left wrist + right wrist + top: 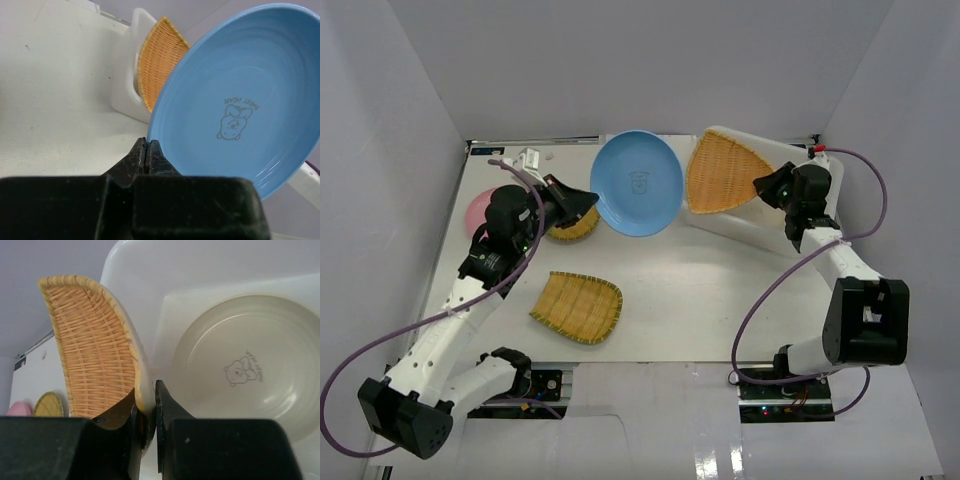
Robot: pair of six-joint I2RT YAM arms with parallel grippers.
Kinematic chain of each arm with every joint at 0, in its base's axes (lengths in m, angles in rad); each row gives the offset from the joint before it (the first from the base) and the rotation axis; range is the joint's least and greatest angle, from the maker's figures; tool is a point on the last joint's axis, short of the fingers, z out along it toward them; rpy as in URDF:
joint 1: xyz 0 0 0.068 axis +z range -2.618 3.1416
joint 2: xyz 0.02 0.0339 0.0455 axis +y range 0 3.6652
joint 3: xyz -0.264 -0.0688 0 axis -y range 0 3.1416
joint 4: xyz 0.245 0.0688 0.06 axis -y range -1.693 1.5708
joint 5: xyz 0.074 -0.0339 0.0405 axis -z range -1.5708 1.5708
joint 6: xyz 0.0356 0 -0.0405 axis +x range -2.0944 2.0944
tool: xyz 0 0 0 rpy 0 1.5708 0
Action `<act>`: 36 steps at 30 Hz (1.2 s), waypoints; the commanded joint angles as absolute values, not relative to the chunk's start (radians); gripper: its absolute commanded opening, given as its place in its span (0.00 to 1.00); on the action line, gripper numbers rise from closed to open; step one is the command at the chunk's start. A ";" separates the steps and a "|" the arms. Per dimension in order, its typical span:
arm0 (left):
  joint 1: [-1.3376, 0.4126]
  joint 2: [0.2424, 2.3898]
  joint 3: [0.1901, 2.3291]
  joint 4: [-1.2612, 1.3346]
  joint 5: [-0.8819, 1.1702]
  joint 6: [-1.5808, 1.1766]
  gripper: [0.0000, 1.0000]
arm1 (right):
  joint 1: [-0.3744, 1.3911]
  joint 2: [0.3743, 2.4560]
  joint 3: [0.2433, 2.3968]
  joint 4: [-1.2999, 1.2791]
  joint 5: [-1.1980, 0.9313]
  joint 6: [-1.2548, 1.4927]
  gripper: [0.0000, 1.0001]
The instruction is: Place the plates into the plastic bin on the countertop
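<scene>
My left gripper [586,204] is shut on the near rim of the round blue plate [637,183], which hangs tilted above the countertop [700,290]. In the left wrist view the jaws [147,145] pinch the rim of the blue plate [240,100]. My right gripper [767,188] is shut on the edge of the orange woven plate [720,172], held tilted over the white plastic bin [745,228]. The right wrist view shows the orange woven plate [90,340] in my gripper [148,392] and a cream plate [250,370] lying flat inside the bin [150,270].
A yellow woven plate [577,306] with rounded corners lies on the countertop near the front. A round yellow woven plate [572,229] sits under my left gripper, and a pink plate [478,210] lies at the left wall. White walls enclose the surface.
</scene>
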State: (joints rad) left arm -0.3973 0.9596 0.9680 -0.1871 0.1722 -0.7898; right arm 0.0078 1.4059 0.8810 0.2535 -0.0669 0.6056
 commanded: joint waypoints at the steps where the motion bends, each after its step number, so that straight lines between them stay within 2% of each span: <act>1: -0.483 1.005 1.043 -0.118 0.083 -0.761 0.00 | 0.072 1.477 0.896 0.209 -0.216 0.515 0.08; 7: -0.581 1.084 1.106 -0.104 0.020 -0.736 0.00 | 0.100 1.519 0.946 0.204 -0.371 0.503 0.08; 9: -0.594 1.092 1.120 -0.104 0.015 -0.724 0.00 | 0.080 1.474 0.954 0.192 -0.258 0.506 0.08; 13: -0.600 1.092 1.121 -0.104 -0.020 -0.716 0.00 | -0.049 1.453 0.997 0.192 -0.216 0.551 0.08; 18: -0.607 1.112 1.121 -0.097 -0.021 -0.710 0.00 | -0.078 1.430 1.020 0.161 -0.065 0.509 0.08; 24: -0.627 1.176 1.137 -0.074 -0.043 -0.695 0.00 | -0.038 1.489 0.973 0.140 -0.066 0.459 0.08; 30: -0.650 1.244 1.180 -0.067 -0.069 -0.690 0.00 | 0.075 1.536 0.977 0.147 -0.139 0.460 0.09; 31: -0.653 1.270 1.189 -0.072 -0.081 -0.684 0.00 | 0.080 1.536 0.982 0.147 -0.140 0.465 0.12; 32: -0.660 1.285 1.216 -0.090 -0.086 -0.680 0.00 | 0.080 1.540 1.000 0.140 -0.138 0.471 0.19; 33: -0.663 1.302 1.232 -0.101 -0.106 -0.675 0.00 | 0.078 1.540 1.012 0.108 -0.096 0.471 0.42; 35: -0.675 1.357 1.271 -0.126 -0.126 -0.660 0.00 | 0.069 1.533 1.035 0.086 -0.052 0.466 0.69; 36: -0.676 1.377 1.282 -0.130 -0.130 -0.657 0.00 | 0.060 1.528 1.040 0.078 -0.035 0.468 0.89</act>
